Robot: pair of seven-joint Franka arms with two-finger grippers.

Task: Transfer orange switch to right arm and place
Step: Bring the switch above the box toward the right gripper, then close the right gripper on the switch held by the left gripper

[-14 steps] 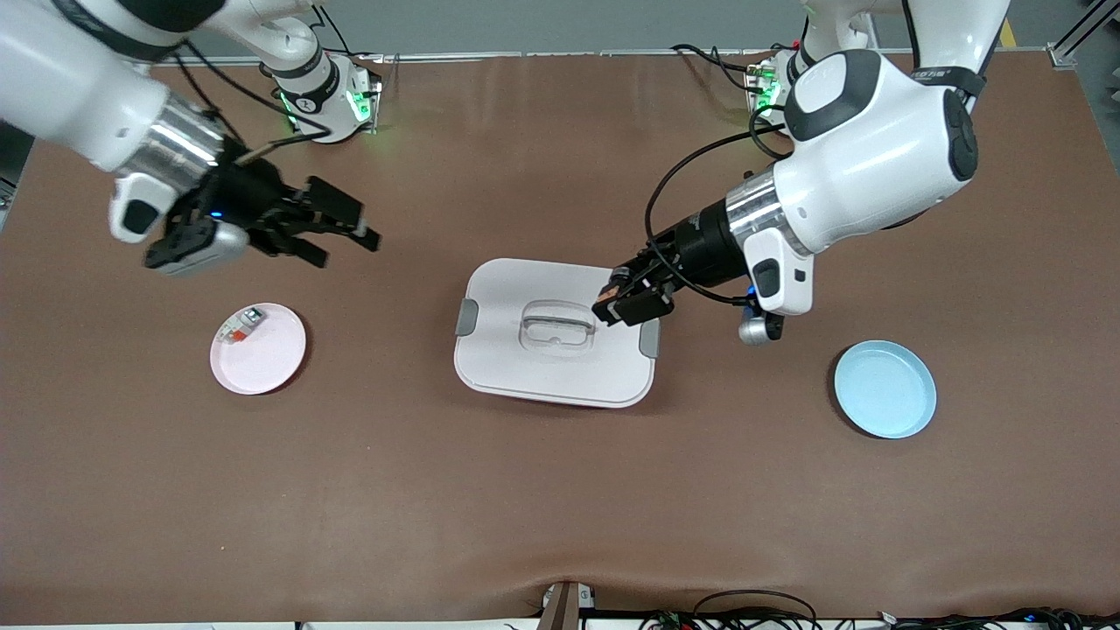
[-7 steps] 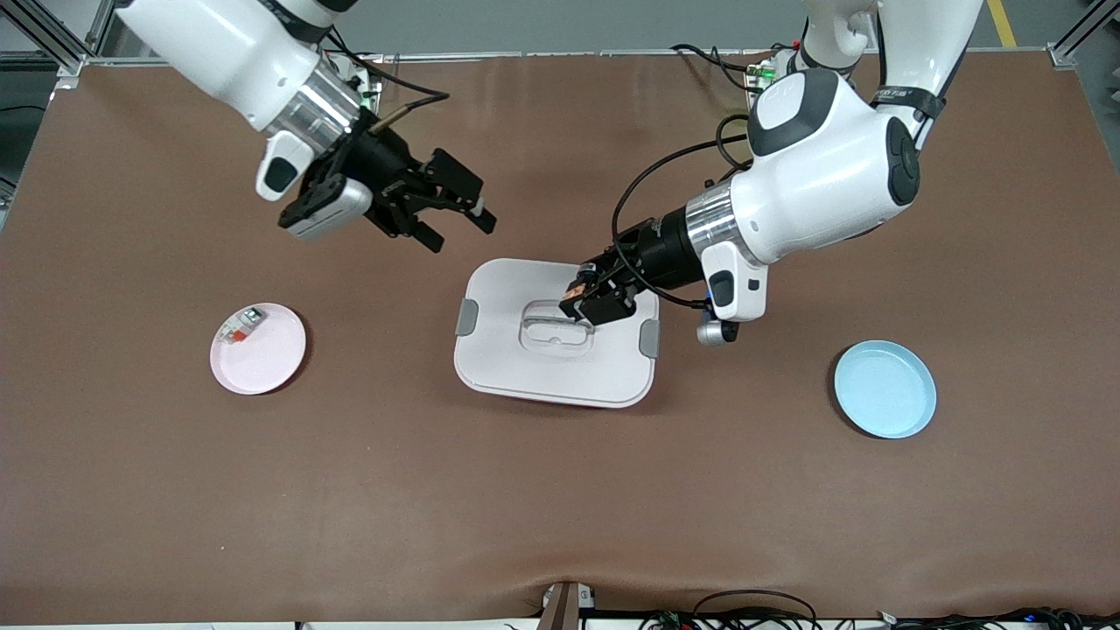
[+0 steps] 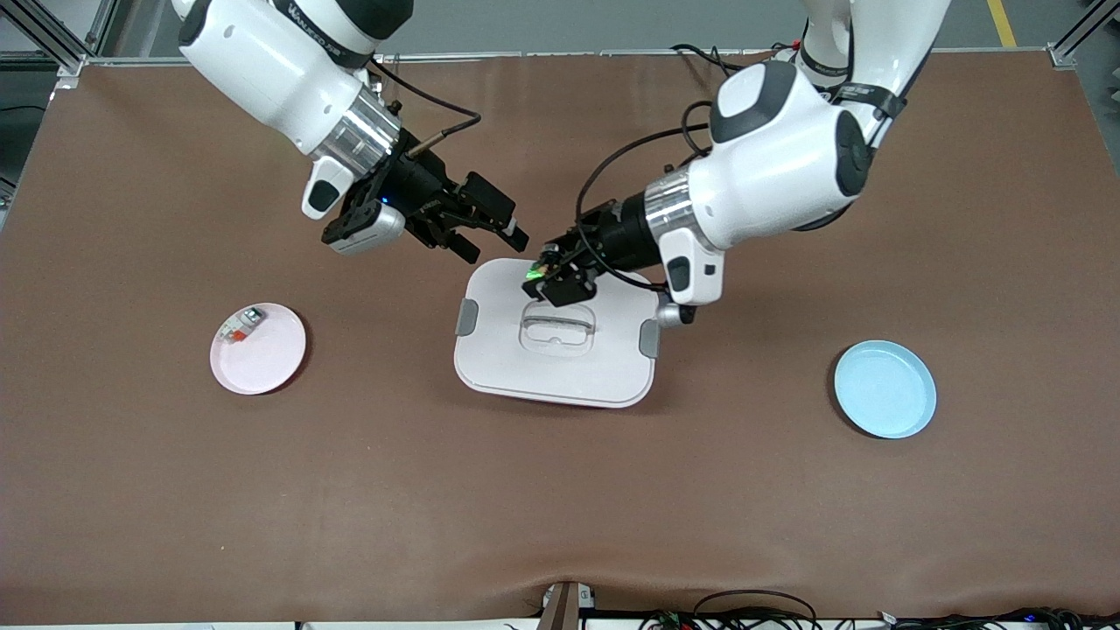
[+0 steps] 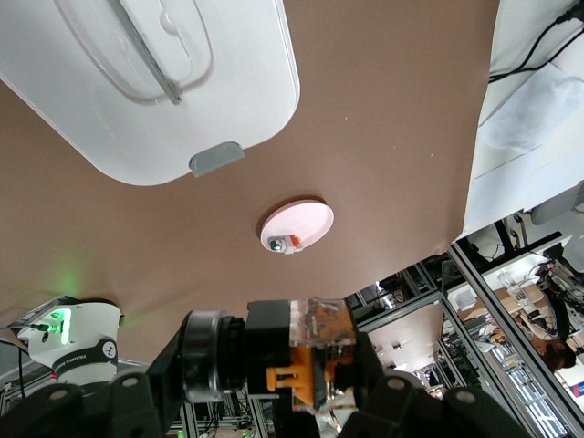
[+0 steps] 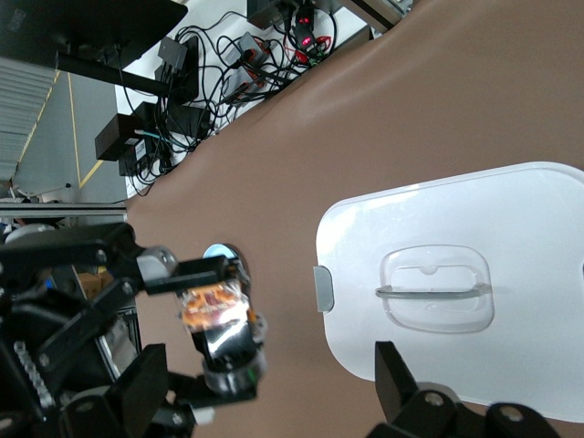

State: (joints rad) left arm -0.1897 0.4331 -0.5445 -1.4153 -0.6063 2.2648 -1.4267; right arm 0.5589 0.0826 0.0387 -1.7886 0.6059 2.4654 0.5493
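My left gripper (image 3: pixel 553 278) is shut on the orange switch (image 3: pixel 542 266), a small black block with orange parts, and holds it over the edge of the white lidded container (image 3: pixel 560 372) that lies farther from the front camera. The left wrist view shows the switch (image 4: pixel 310 351) clamped in my left gripper (image 4: pixel 306 388). My right gripper (image 3: pixel 497 247) is open and hangs close beside the switch, over the same edge, without touching it. In the right wrist view the switch (image 5: pixel 214 315) sits ahead of my open right gripper (image 5: pixel 274 392).
A pink plate (image 3: pixel 271 363) with a white-grey component (image 3: pixel 241 325) on it lies toward the right arm's end. A blue plate (image 3: pixel 884 389) lies toward the left arm's end. The container has a clear handle (image 3: pixel 556 325) in its lid.
My right arm has swung from near the pink plate toward the container. My left gripper has carried the switch across the lid toward the right gripper. The two now nearly meet.
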